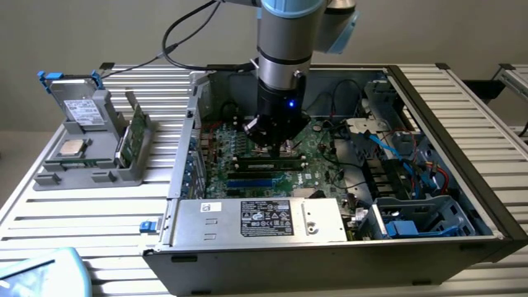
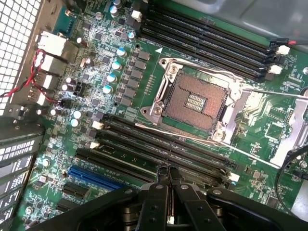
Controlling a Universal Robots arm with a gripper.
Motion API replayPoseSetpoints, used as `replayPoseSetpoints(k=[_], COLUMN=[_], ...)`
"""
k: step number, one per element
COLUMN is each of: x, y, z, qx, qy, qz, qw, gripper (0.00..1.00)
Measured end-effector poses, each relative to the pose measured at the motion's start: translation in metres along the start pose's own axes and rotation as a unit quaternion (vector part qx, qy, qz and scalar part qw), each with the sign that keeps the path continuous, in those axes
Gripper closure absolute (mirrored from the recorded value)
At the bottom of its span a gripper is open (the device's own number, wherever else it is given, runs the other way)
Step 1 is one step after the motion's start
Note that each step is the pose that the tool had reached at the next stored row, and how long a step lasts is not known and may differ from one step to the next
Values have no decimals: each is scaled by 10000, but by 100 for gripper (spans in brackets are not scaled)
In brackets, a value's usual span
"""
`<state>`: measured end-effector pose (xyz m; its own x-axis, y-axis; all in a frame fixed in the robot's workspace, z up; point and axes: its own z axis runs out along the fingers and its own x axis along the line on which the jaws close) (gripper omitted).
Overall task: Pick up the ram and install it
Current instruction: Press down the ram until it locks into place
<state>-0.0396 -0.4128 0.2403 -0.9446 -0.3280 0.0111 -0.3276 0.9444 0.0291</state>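
In the exterior view the ram (image 1: 266,165), a long thin stick with dark chips and a small white label, lies along the black memory slots (image 1: 266,174) on the motherboard inside the open computer case. My gripper (image 1: 276,147) hangs just above and behind it, shut, with nothing held. In the wrist view the shut gripper (image 2: 168,177) points down at the bank of long black slots (image 2: 144,144) beside the empty processor socket (image 2: 195,102). From this angle I cannot tell whether the fingertips touch the stick.
The case walls (image 1: 185,154) ring the motherboard, with a power supply (image 1: 264,218) in front and blue cables and a drive cage (image 1: 412,210) at the exterior view's right. A grey holder (image 1: 86,158) with a green circuit card (image 1: 133,133) stands outside, at the exterior view's left.
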Motion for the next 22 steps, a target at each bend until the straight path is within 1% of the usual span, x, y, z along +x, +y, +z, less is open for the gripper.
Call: replayPoseSetpoints(k=[3, 8, 14, 18, 22], x=[0, 1, 1, 3, 13], y=[-1, -1, -1, -4, -15], z=[0, -1, -1, -1, -5], qx=[-2, -5, -9, -10, -11], qy=[-6, -14, -24, -27, -29], qz=[215, 499, 855, 970, 1024], qw=[9998, 9988, 9963, 9953, 9947], gripper=[89, 89, 89, 89, 89])
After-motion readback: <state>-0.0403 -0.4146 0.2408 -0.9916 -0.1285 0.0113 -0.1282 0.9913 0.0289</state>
